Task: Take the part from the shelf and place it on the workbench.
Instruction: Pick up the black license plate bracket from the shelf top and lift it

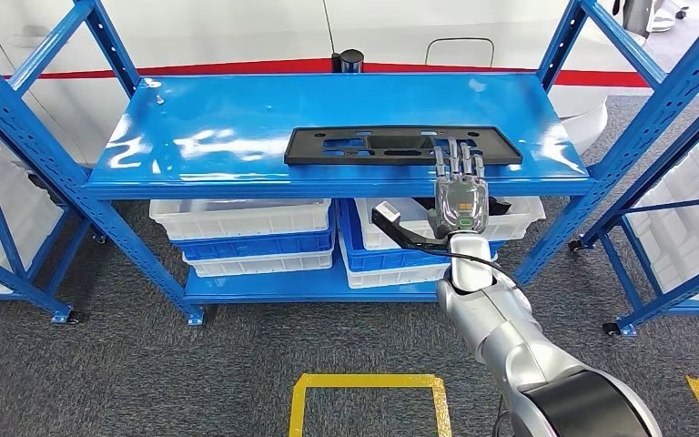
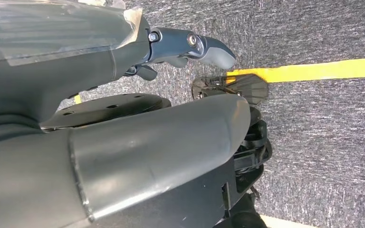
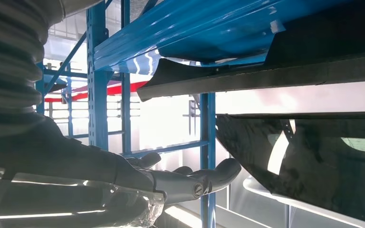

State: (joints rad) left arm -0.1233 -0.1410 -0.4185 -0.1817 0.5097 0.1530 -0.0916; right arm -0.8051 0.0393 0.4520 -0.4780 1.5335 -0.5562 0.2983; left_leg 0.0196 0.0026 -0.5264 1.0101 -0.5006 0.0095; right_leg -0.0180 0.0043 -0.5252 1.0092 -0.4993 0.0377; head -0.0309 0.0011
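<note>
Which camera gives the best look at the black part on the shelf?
The head view: the black part lies flat on the shelf, whole outline visible, robot hand at its front edge. The right wrist view catches only its dark edge from the side; the left wrist view faces the floor.

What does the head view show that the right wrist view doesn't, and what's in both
The head view alone shows the whole top of the blue shelf, the white bins underneath it and the yellow floor marking. The right wrist view shows the shelf's top at a low angle and the fingers stretched out above it. Both show the flat black part at the shelf's front edge and the right hand reaching for it, fingers extended over the part's near edge in the head view, with nothing held yet.
</note>
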